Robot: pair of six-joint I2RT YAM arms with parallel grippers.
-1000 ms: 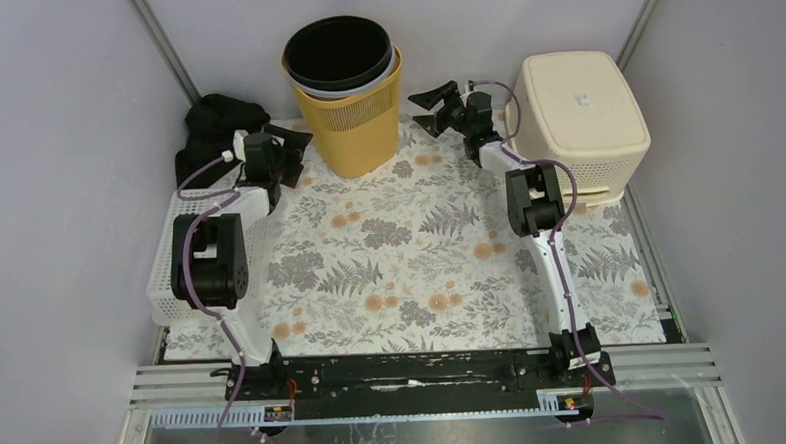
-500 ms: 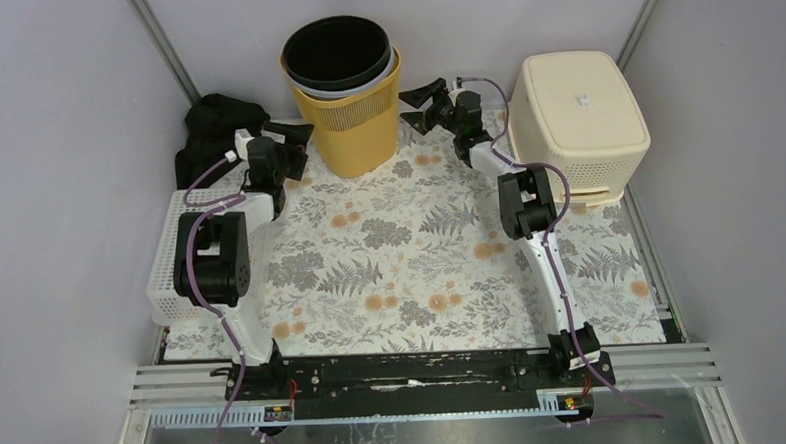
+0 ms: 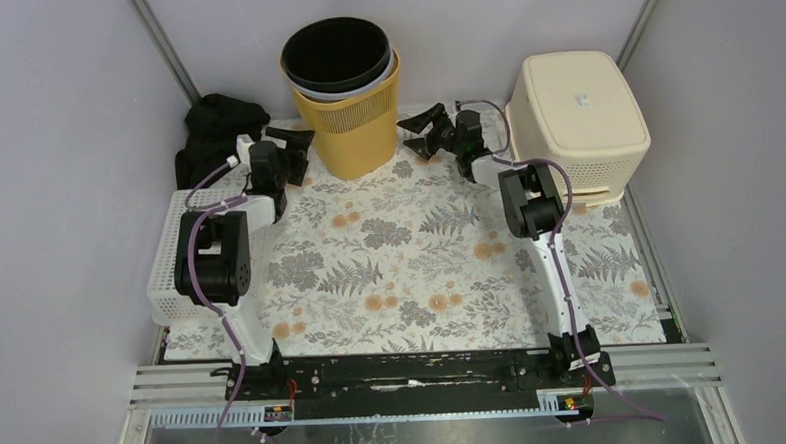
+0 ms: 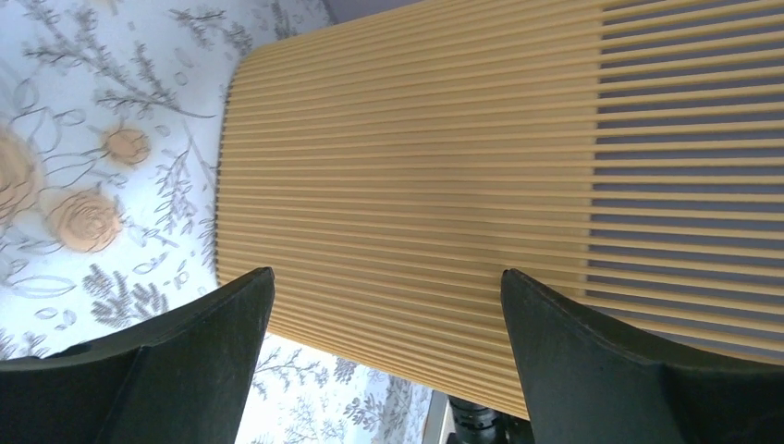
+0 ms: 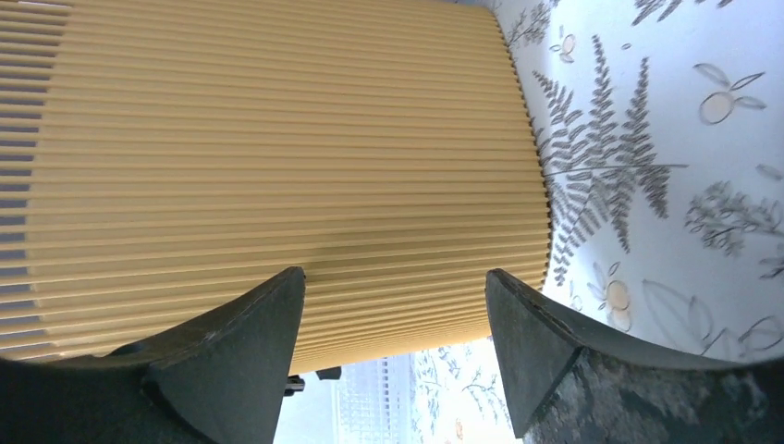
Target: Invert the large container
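Note:
The large container is a yellow ribbed bin (image 3: 353,136) that stands upright at the back centre. A grey bin and a black bin (image 3: 337,52) are nested in it. My left gripper (image 3: 299,148) is open at the yellow bin's left side. My right gripper (image 3: 417,131) is open at its right side. In the left wrist view the ribbed wall (image 4: 416,166) fills the space ahead of the gripper (image 4: 387,277). The right wrist view shows the wall (image 5: 277,139) just beyond the gripper (image 5: 394,276). Neither gripper holds anything.
A cream basket (image 3: 579,114) lies upside down at the back right, close to the right arm. A white mesh basket (image 3: 168,282) sits at the left edge under the left arm. Black cloth (image 3: 214,122) lies at the back left. A floral cloth (image 3: 421,271) covers the table.
My right gripper has swung left and down to the bin's right side, its jaws a little narrower. My left gripper has edged slightly toward the bin.

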